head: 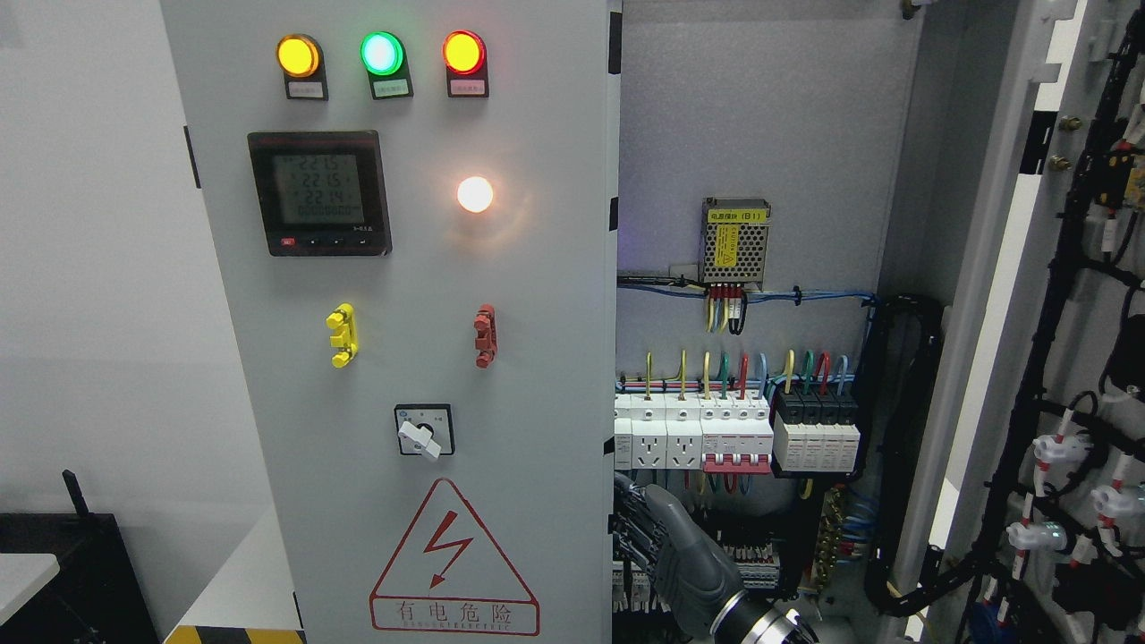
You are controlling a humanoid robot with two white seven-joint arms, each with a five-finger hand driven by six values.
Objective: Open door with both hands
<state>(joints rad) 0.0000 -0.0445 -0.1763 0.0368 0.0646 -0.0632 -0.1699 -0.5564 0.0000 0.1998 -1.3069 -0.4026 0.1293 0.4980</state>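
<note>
While our right arm comes up from the bottom edge, right of the middle, we see its hand (657,523) reaching inside the cabinet, just behind the free edge of the left door (402,358); its dark fingers (631,514) lie against that edge, partly hidden by it, and we cannot tell whether they are curled around it or only resting there. That left door stands closed across the left half of the cabinet, grey and facing us; along its top sit three lamps, yellow lamp (297,55), green lamp (382,53) and red lamp (464,52), all lit; below them is a black meter (319,193) with a pale display, and to its right a glowing white lamp (475,194); lower down we find a yellow handle (342,334) and a red handle (485,335), then a rotary switch (424,431), then a red-edged warning triangle (452,559) with a lightning bolt. The right door (1073,358) is swung wide at the picture's right, its inner face toward us, hung with black cable bundles; between the doors the cabinet interior lies open to us: a power supply (735,241) with a yellow label high on the back panel, and below it a row of breakers (733,434) fed by coloured wires.
</note>
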